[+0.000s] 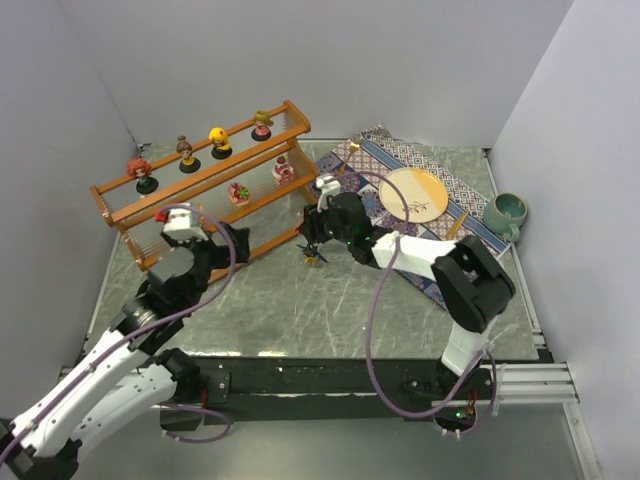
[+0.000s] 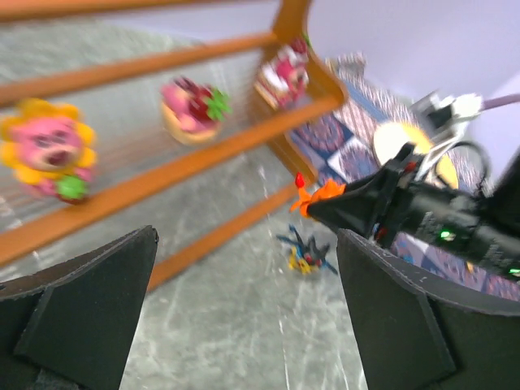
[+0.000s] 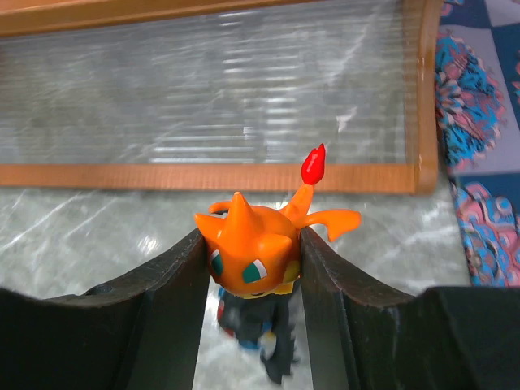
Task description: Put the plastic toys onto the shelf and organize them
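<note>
Orange toy (image 3: 258,248) is pinched between the two fingers of the right gripper (image 3: 252,236), just on the near side of the shelf's (image 3: 203,176) bottom rail, and it hides part of the black spiky toy (image 3: 256,345) on the table (image 1: 330,300) below. The left wrist view shows that spiky toy whole, though blurry, and only the top view shows the four dolls (image 1: 219,142) on the top tier. The left gripper (image 2: 245,240) hangs by the shelf's left end, fingers spread wide with nothing between them, while the right arm reaches far and left.
</note>
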Motion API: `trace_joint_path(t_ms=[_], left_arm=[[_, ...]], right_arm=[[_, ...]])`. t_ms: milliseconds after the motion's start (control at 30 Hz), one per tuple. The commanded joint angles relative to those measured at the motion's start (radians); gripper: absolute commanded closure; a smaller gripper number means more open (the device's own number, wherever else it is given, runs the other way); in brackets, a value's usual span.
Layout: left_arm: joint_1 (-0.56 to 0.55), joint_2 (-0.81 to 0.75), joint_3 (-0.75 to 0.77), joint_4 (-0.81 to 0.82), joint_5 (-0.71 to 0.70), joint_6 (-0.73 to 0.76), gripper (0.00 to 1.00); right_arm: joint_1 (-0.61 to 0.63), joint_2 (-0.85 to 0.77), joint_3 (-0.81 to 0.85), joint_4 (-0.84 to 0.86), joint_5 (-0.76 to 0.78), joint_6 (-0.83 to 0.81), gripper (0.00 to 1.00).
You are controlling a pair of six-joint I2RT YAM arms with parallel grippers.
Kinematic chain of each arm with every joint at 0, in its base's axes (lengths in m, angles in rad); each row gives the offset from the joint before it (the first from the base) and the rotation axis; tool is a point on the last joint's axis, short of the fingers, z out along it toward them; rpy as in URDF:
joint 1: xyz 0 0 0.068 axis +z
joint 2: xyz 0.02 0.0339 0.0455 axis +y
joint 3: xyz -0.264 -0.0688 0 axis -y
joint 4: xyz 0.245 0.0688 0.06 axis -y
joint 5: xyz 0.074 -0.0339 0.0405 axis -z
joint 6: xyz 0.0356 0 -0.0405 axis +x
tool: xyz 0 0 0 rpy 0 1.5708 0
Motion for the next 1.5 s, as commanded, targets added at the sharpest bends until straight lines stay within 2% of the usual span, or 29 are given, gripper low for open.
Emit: trace_joint_path(t_ms=[0, 167, 400, 700, 1000, 1467], left_arm=[[-0.002, -0.081, -0.043, 0.014, -0.109, 0.081, 0.03], [-0.002, -0.141, -0.09, 0.068, -0.134, 0.092, 0.03], [-0.002, -0.118, -0.084, 0.072, -0.132, 0.117, 0.03], [-0.001, -0.113, -0.091, 0.086, -0.119, 0.12, 0.03], [0.001, -0.112, -0.09, 0.085, -0.109, 0.12, 0.03], [0.001, -0.105, -0.09, 0.085, -0.097, 0.123, 0.03]], right_arm=[[-0.007, 0.054, 0.114, 0.066, -0.013, -0.007, 1.0], [-0.006, 0.149, 0.203, 0.055, -0.033, 0.003, 1.0], [-0.014, 0.245, 0.302, 0.023, -0.07, 0.041, 1.0], [-0.001, 0.286, 0.324, 0.046, -0.064, 0.085, 1.0], [0.078, 0.31, 0.327, 0.098, 0.025, 0.055, 1.0], [0.115, 0.357, 0.345, 0.147, 0.07, 0.076, 0.98]])
